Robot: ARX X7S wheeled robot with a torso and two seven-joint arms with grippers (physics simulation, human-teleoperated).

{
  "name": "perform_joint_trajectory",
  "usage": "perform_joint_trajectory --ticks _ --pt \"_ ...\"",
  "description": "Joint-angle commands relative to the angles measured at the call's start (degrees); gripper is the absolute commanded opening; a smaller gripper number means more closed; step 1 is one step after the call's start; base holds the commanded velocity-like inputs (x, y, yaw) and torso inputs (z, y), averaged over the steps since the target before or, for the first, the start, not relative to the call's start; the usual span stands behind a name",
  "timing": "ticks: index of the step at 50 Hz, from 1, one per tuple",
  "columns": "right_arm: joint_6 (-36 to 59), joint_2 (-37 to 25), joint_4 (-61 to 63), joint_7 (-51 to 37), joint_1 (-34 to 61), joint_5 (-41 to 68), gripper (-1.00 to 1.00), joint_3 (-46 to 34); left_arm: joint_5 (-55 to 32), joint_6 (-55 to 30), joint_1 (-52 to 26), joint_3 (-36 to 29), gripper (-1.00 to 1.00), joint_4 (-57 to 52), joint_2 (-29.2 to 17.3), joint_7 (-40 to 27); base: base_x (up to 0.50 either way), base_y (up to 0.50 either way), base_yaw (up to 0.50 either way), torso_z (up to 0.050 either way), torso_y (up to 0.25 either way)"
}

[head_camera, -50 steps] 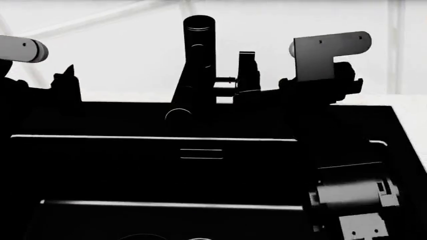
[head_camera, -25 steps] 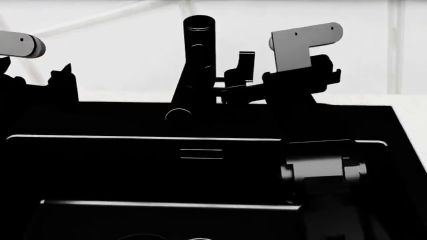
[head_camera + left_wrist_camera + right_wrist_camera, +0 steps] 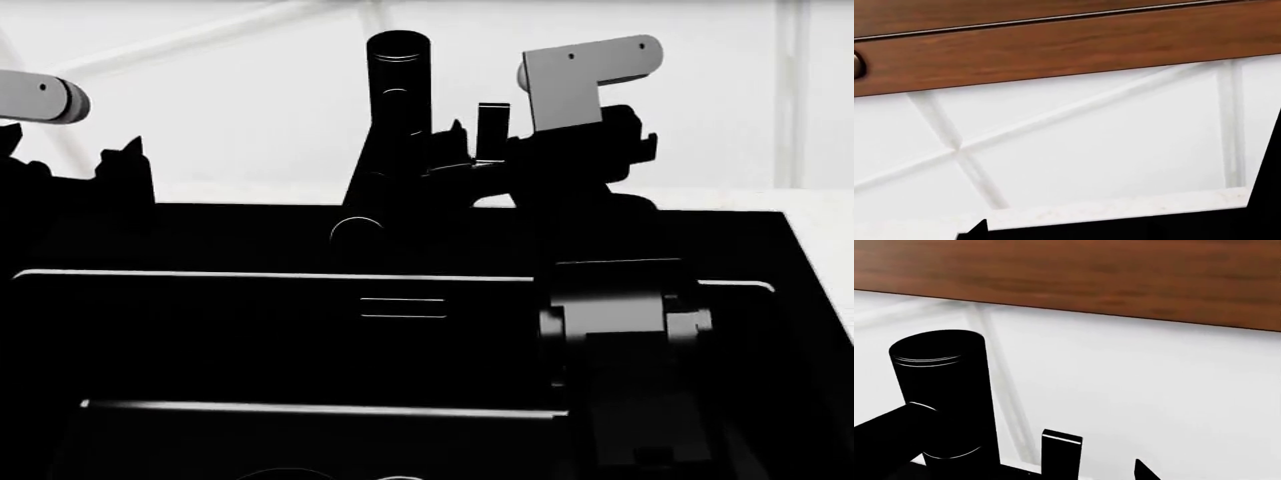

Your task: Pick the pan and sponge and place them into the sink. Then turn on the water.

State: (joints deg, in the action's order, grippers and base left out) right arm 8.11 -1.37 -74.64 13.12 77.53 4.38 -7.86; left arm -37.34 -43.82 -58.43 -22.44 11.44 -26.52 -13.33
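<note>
Sink (image 3: 400, 275): black basin fills the lower head view, its long axis running across the view; the slot-shaped overflow (image 3: 402, 306) sits on the far wall, also lying crosswise.
Pan and sponge: neither can be made out in the dark basin.
Writing: no brand, label or lettering can be read on any surface.
Right arm (image 3: 621, 330): rises from the lower right of the head view over the sink's right half, a grey joint midway, its grey wrist bracket (image 3: 581, 80) topmost.
Right gripper (image 3: 461, 165): black against black, just beside the faucet's right side near the lever (image 3: 491, 125); contact and finger spacing cannot be told.
Left gripper (image 3: 127, 165): raised over the sink's left rim, well apart from the faucet; its dark fingertips show spread apart, so it is open.
Faucet (image 3: 396, 110): tall black cylinder, upright behind the sink's far edge; in the right wrist view (image 3: 944, 390) it stands close.
Wall (image 3: 1087, 140): white tiles behind.
Cabinet (image 3: 1054, 45): brown wood above the tiles.
</note>
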Motion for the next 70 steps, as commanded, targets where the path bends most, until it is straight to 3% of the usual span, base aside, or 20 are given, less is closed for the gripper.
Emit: perform_joint_trajectory --ticks 1,12,54,70 --pt "1.1 0.3 -0.3 -0.6 0.3 -2.5 1.0 3.8 -0.5 -0.2 0.4 0.3 1.0 -0.1 -0.4 0.1 0.0 0.0 0.0 0.0 0.0" --pt "0.8 0.3 -0.3 -0.5 0.6 -3.5 1.0 4.8 1.5 3.1 -0.1 -0.9 1.0 -1.0 -0.2 0.9 0.0 0.0 0.0 0.0 0.0" --pt "2.5 0.6 -0.3 -0.8 5.0 -3.7 1.0 5.2 1.9 3.5 -0.3 -2.0 1.0 -0.7 -0.6 1.6 0.0 0.0 0.0 0.003 -0.037" --pt "2.6 0.6 -0.3 -0.8 5.6 -3.6 1.0 5.2 2.2 3.5 -1.1 -2.2 1.0 -0.7 -0.6 1.3 0.0 0.0 0.0 0.007 -0.127"
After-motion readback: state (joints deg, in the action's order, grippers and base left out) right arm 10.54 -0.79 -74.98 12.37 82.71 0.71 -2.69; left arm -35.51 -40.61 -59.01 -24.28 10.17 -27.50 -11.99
